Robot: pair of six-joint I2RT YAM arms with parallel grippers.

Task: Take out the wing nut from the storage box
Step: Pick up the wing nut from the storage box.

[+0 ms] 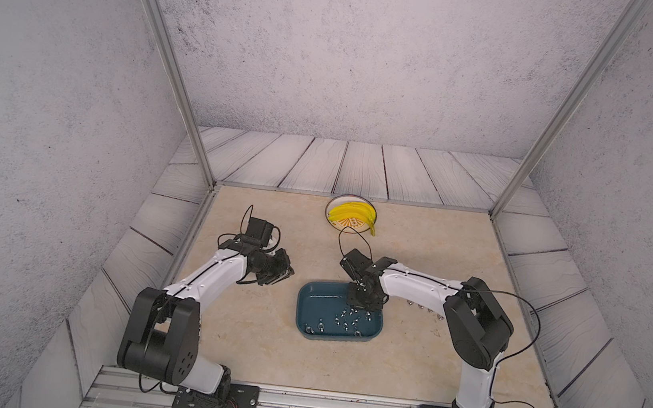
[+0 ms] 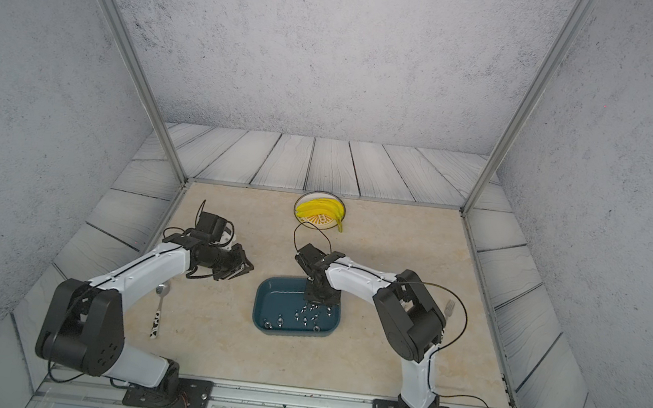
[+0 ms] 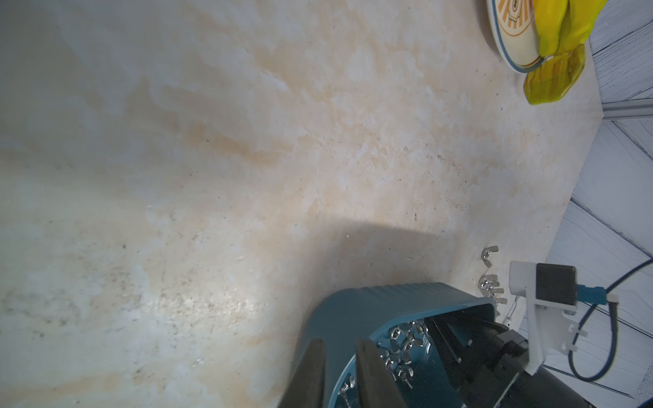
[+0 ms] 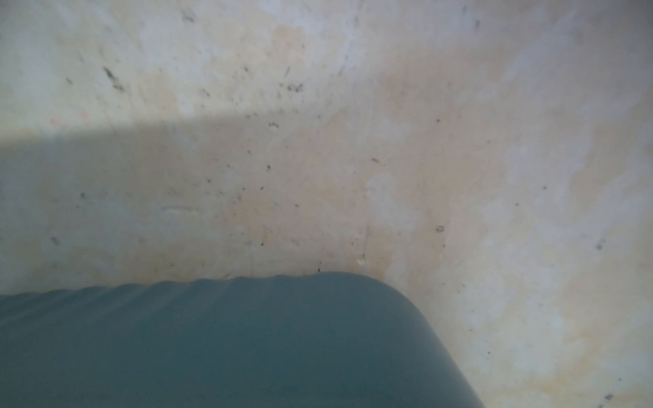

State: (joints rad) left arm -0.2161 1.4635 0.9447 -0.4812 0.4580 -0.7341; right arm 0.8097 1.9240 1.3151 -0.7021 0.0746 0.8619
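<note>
storage box sits mid-table toward 6 o'clock, wing nuts scattered inside. right claw is down in the box's 1 o'clock corner, close to the rim; can't tell its opening. left claw, narrow gap, empty, hovers off the box's 10 o'clock. bare beige table at 6 and 7 o'clock, grey walls around.
</note>
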